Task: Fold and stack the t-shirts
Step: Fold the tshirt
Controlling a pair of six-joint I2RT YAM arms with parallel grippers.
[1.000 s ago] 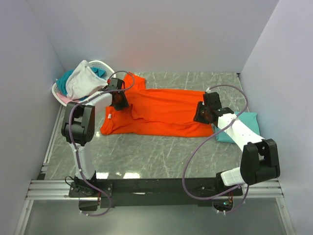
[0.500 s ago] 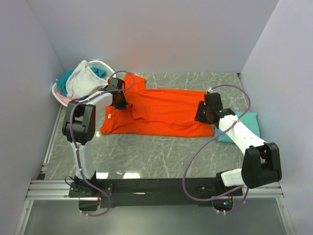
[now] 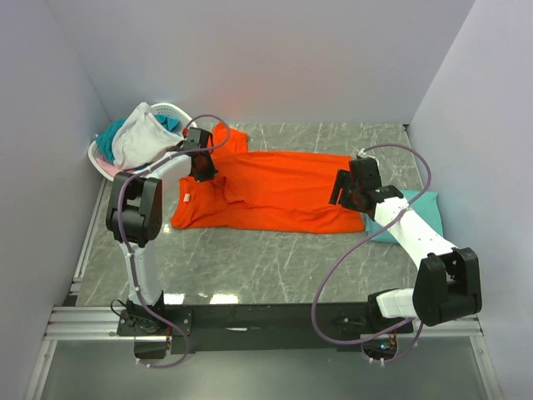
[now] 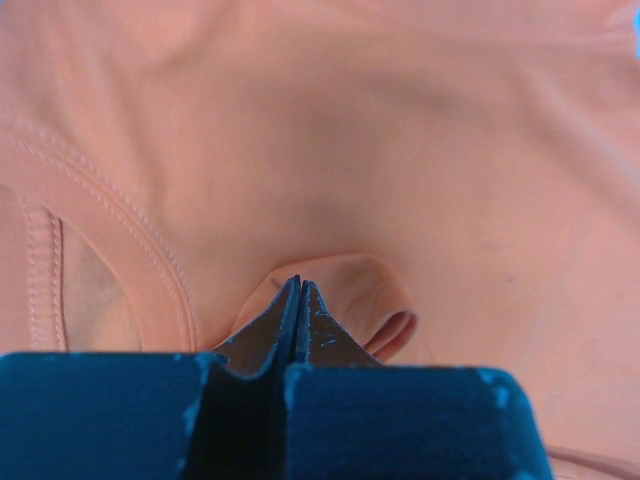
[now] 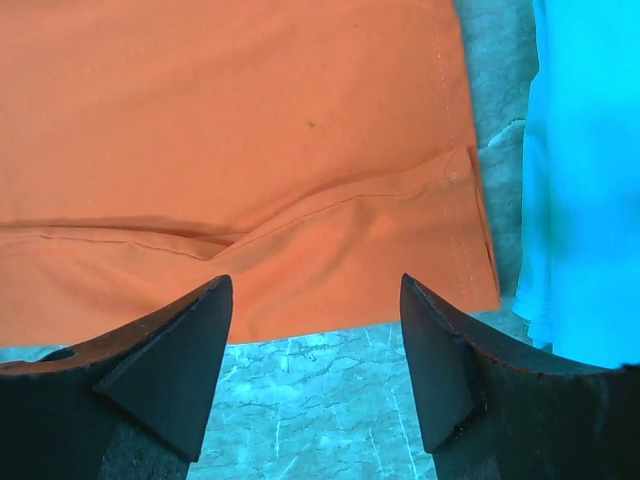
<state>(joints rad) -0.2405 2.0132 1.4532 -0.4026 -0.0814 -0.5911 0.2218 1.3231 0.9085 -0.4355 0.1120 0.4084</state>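
Two neighbours — basket (image 3: 176,107), teal t-shirt (image 3: 422,203) — flank the orange t-shirt (image 3: 275,193).

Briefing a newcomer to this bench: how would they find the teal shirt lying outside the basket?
On the grey marble tabletop, a large bright orange t-shirt is spread across the middle. Just off its right-hand end lies the teal cloth t-shirt, a flat, folded rectangle. Unlike the other teal cloth, it lies on the table, not in the white perforated plastic basket at far left.

Bright, even light with soft shadows; the overhead view is sharp. The left wrist view blurs the orange shirt (image 4: 420,150) pale.
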